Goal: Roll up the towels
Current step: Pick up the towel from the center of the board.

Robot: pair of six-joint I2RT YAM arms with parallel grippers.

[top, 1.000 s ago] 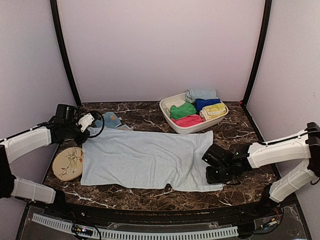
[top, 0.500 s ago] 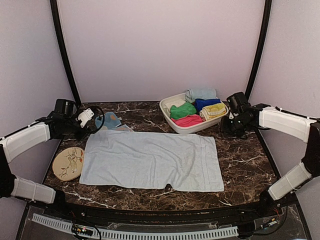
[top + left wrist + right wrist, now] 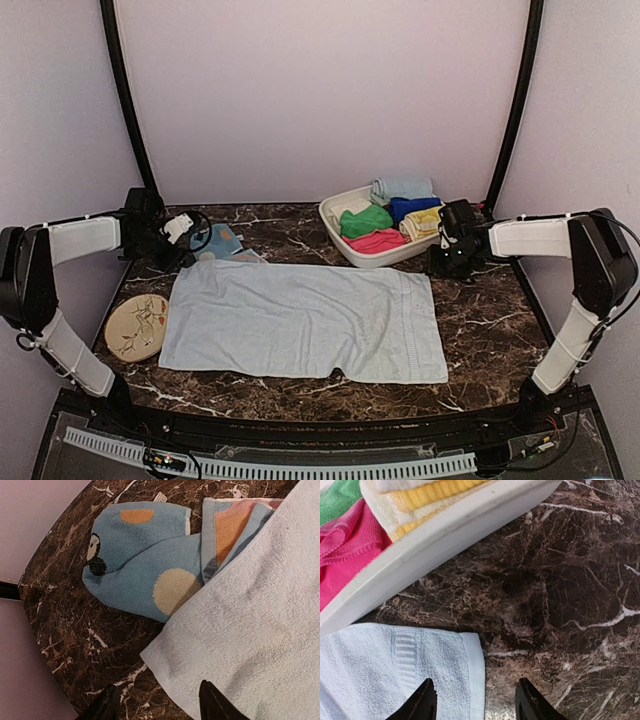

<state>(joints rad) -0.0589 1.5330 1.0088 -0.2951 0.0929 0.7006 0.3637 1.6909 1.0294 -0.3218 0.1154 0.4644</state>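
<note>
Towels first, from above: the pale towel [image 3: 300,320] lies spread flat on the counter [image 3: 480,300] in front of the bin [image 3: 385,258]. Its long axis runs left to right, with one short end below the bin. The spotted towel [image 3: 222,240] sits bunched well left of the bin. The left hand [image 3: 178,245] hovers there too, and the right hand [image 3: 447,262] hangs just right of the bin's front. I judge each is stationed over a far corner so the edge can be taken evenly.

Left wrist view: the fingers stand apart, holding nothing. The pale towel's corner points toward them and overlaps the spotted towel's folded edge.

Right wrist view: the fingers are spread and empty. They straddle the pale towel's other far corner, which lies flat close before the bin's wall.
</note>
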